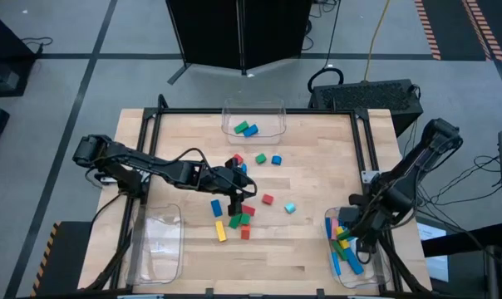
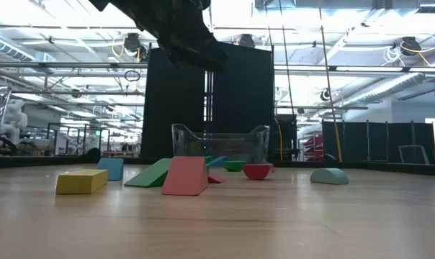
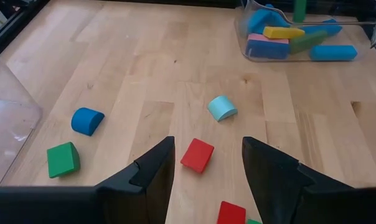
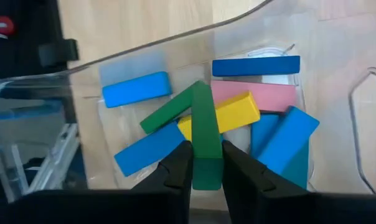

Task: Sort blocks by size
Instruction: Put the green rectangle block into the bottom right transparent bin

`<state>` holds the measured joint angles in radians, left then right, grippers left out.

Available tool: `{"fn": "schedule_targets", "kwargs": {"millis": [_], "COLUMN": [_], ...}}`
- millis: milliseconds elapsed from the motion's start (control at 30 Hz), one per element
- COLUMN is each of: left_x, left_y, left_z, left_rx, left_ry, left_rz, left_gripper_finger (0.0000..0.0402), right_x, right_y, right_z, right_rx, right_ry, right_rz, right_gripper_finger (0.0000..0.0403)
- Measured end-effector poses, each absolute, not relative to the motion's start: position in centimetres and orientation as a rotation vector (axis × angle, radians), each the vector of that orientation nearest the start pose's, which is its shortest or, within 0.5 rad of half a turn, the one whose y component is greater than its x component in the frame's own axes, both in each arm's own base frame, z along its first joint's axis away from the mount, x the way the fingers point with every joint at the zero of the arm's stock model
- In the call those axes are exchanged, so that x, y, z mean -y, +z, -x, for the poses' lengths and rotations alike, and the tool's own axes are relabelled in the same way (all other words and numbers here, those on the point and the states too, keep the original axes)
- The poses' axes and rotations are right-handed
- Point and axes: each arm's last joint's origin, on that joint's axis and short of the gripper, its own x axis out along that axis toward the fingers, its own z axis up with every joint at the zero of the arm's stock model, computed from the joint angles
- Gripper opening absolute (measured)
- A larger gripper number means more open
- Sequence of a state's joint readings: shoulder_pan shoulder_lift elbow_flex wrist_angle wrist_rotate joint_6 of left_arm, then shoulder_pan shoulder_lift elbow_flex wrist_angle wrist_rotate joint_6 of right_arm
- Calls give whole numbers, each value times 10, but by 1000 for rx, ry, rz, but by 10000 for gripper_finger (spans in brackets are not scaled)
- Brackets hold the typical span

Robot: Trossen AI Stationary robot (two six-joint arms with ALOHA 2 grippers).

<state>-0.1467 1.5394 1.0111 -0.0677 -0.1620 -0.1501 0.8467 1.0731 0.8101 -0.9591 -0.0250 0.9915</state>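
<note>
My right gripper (image 4: 206, 167) is shut on a long green bar (image 4: 205, 134) over the clear bin at the table's near right (image 1: 376, 267). That bin holds several long bars in blue, pink, yellow and green. My left gripper (image 3: 205, 168) is open and empty, raised above the loose blocks at the table's middle (image 1: 238, 195). A red block (image 3: 197, 154) lies on the table below the gap between its fingers. A cyan half-round (image 3: 222, 107), a blue piece (image 3: 87, 121) and a green cube (image 3: 63, 159) lie around it. My right gripper pinches the green bar's upper end (image 4: 206, 174) between its two fingers, coming from above and pointing down. The bar runs along the fingers and hangs upright below them, over the bars in the bin. Whether its lower end touches them I cannot tell.
A clear bin at the far middle (image 1: 253, 110) holds a green and a blue block. Another clear bin (image 1: 155, 245) stands at the near left. Yellow (image 1: 221, 231), blue (image 1: 217, 208), green and red blocks lie near the middle. A black frame rims the table.
</note>
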Motion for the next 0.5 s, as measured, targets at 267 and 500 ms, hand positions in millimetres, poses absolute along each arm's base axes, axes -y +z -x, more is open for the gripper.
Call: {"fn": "schedule_targets", "kwargs": {"millis": [267,500], "left_x": [44,44], "left_y": [242,242], "left_z": [-330,-330], "left_rx": [-586,-586], "left_ry": [59,59], "left_rz": [54,56], "left_gripper_finger": [187,187], "right_x": [-142,-141], "right_y": [228,226], "right_z": [-125,-128], "right_rx": [-1399,-1330], "right_ry": [97,41], "right_rz": [-272,-227], "right_gripper_finger": [92,93]}}
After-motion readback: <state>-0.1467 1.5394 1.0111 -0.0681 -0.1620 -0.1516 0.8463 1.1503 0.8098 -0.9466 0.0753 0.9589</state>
